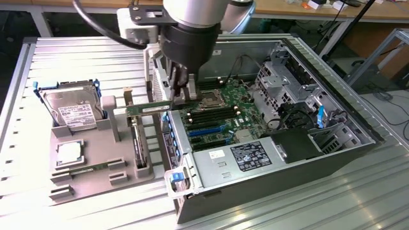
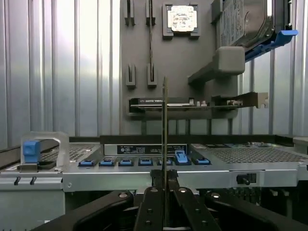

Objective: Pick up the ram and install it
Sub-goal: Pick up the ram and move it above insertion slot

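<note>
Ram: in the exterior view, hangs level and on edge in the air, pinched at one end by the gripper, fingers closed narrowly on the board. Juts toward the exterior view's left, above the gap between the grey holder and the open computer case.

Underneath, a ribbed metal table, bright with glare. On the holder: a hard drive in a blue frame, a square processor, a dark expansion card standing on edge. Inside the case: the green motherboard and a labelled power supply. Behind, a wooden desk with trailing cables.

Arm: drops almost straight down from above, wrist pointing at the case wall nearest the holder.

In the wrist view, ram seen edge-on as one thin line, running out from between the black fingers of the gripper, clamped from both sides. Past it, the case edge with a row of blue clips and a blue handle. Farther off, the holder with expansion card, processor and hard drive, flanked by ribbed table.
</note>
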You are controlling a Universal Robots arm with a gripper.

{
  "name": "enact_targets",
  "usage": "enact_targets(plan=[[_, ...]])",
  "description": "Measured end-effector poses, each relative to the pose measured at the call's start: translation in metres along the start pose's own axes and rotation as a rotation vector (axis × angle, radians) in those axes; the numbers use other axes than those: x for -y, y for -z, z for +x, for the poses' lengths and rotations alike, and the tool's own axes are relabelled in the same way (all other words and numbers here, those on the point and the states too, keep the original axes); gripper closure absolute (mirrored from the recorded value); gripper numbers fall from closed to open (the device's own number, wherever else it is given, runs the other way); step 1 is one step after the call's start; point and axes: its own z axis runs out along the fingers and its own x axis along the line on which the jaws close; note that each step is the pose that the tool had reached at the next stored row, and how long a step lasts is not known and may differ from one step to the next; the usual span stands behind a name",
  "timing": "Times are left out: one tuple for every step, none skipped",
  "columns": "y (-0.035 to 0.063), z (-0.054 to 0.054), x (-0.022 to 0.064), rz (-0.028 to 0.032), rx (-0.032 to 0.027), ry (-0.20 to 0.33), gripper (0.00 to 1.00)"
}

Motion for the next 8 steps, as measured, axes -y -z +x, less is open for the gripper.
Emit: enact_targets(plan=[[0.0004,-0.002,0.0086,-0.0001,-0.0001,0.0,0.86],[0.0007,-0.003,0.0176,-0.0001,-0.0001,0.0,0.86],[0.001,-0.004,0.0247,-0.0002,0.0,0.0,0.86],[0.0012,-0.005,0.032,-0.0002,0.0,0.0,0.86],[0.0016,-0.006,0.0413,-0.0003,-0.0001,0.0,0.86],[0.002,-0.007,0.0495,-0.0004,-0.0001,0.0,0.86],[0.0024,-0.008,0.0608,-0.0005,0.0001,0.0,0.86],[0.0027,-0.009,0.0684,-0.0006,0.0,0.0,0.86]])
